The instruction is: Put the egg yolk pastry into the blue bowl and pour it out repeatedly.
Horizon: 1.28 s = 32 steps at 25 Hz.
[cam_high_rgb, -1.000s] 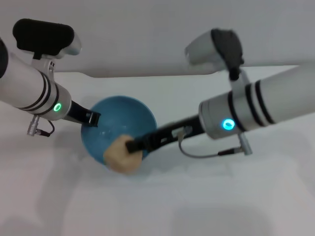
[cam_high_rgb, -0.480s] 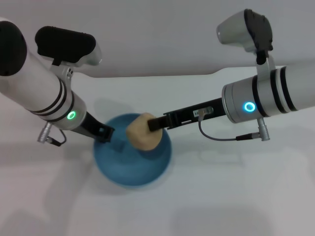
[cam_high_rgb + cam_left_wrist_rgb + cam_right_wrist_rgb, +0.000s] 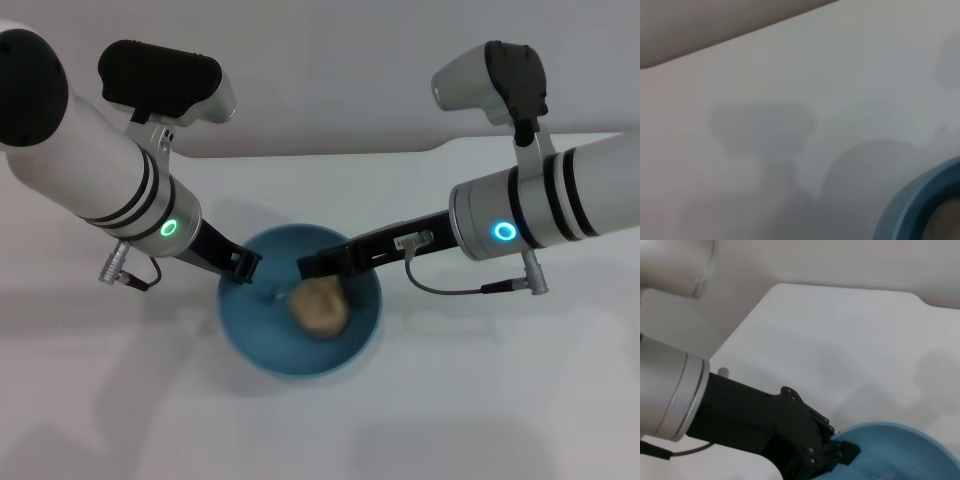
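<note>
The blue bowl (image 3: 262, 342) stands upright on the white table. The egg yolk pastry (image 3: 320, 306), a pale tan lump, lies inside it, right of centre. My left gripper (image 3: 243, 268) is shut on the bowl's left rim; the right wrist view shows its black fingers (image 3: 839, 454) clamped on the blue bowl (image 3: 895, 450). My right gripper (image 3: 308, 267) hovers over the bowl's far side, just above the pastry, barely open and empty. The left wrist view shows only a piece of the bowl's rim (image 3: 912, 210).
The white table (image 3: 500, 400) spreads around the bowl, with its far edge (image 3: 400, 153) behind both arms. A grey cable (image 3: 450, 288) hangs under the right wrist. Both forearms reach in over the table from either side.
The right gripper carried the pastry from the bowl's front edge up over the bowl and let it go; it now lies inside. The left gripper moved the bowl right and levelled it.
</note>
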Motion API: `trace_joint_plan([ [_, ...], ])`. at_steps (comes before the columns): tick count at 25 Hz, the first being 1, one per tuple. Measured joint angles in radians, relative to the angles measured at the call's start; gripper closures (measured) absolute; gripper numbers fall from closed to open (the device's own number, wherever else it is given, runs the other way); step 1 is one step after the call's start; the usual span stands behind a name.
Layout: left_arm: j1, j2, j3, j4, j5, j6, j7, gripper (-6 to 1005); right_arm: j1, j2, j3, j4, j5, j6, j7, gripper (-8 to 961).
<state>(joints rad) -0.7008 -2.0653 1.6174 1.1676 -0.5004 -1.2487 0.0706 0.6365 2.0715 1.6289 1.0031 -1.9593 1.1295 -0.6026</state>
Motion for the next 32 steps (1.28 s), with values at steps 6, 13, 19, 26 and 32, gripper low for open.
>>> trace_joint_plan([
  [6, 0.003, 0.002, -0.001, 0.001, -0.001, 0.009, 0.000, 987, -0.008, -0.003, 0.073, 0.029, 0.007, 0.022, 0.011, 677],
  [13, 0.031, 0.005, -0.008, 0.001, -0.001, 0.046, 0.000, 988, -0.105, 0.000, 0.271, 0.155, 0.011, 0.022, 0.022, 680],
  [19, 0.078, 0.005, -0.011, 0.003, -0.001, 0.135, 0.000, 988, -0.163, -0.005, 0.419, 0.069, -0.002, -0.021, 0.021, 681],
  [26, 0.141, 0.003, 0.021, 0.040, -0.002, 0.318, 0.000, 987, -0.236, 0.003, 0.475, -0.023, -0.067, -0.187, -0.078, 681],
  [32, 0.244, 0.003, 0.167, 0.074, -0.015, 0.627, -0.003, 987, -0.278, 0.005, 0.459, -0.070, -0.058, -0.328, -0.127, 681],
])
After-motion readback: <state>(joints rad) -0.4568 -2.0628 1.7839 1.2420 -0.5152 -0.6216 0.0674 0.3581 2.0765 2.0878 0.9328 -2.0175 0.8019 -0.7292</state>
